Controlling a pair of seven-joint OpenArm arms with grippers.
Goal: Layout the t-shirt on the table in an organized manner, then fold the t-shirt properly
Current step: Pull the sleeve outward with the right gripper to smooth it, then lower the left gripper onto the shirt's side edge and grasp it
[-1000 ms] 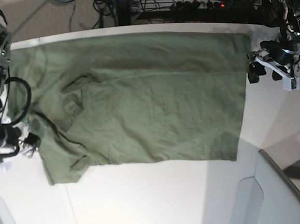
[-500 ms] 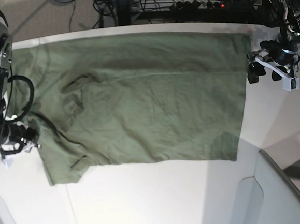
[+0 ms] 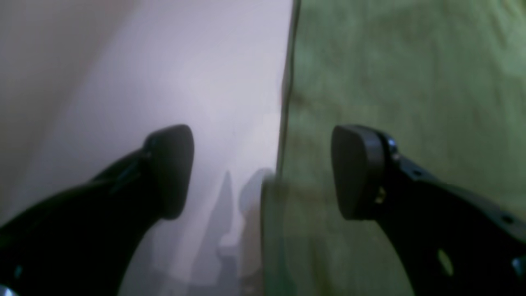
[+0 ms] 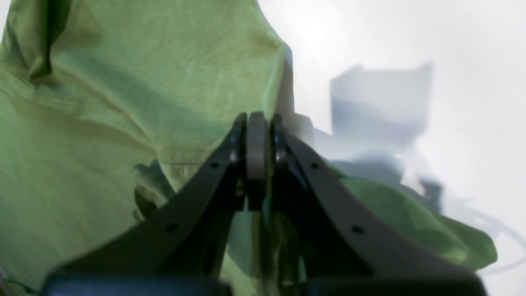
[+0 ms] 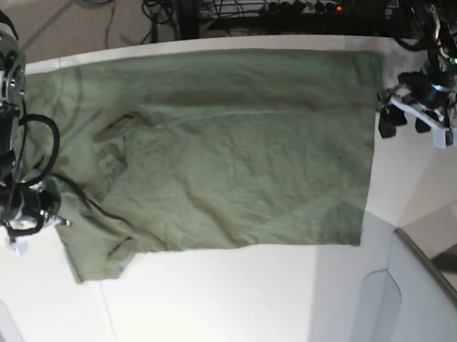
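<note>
Base view showed the t-shirt (image 5: pixel 219 148) spread wide across the table (image 5: pixel 247 304), hem toward the left arm's side, sleeves and collar end toward the right arm. Mostly flat, but the sleeve end was bunched, with a crumpled flap near the upper part and a ragged lower corner. So this was the folding step, not layout anymore!

Over at the hem, the left gripper (image 5: pixel 403 121) hung just beside the cloth with its jaws spread apart, nothing between them; the wrist view had the shirt's edge running right between the 2 pads (image 3: pixel 357 172), table on one side, cloth on the other.

At the sleeve end, the right gripper (image 4: pixel 257 152) was clenched, fingers pressed together at the cloth's edge. It looked pinched on fabric there, though the blur left that short of certain.

Next move, by my reading: carry that rumpled end inward over the shirt, with the left staying open by the hem.
</note>
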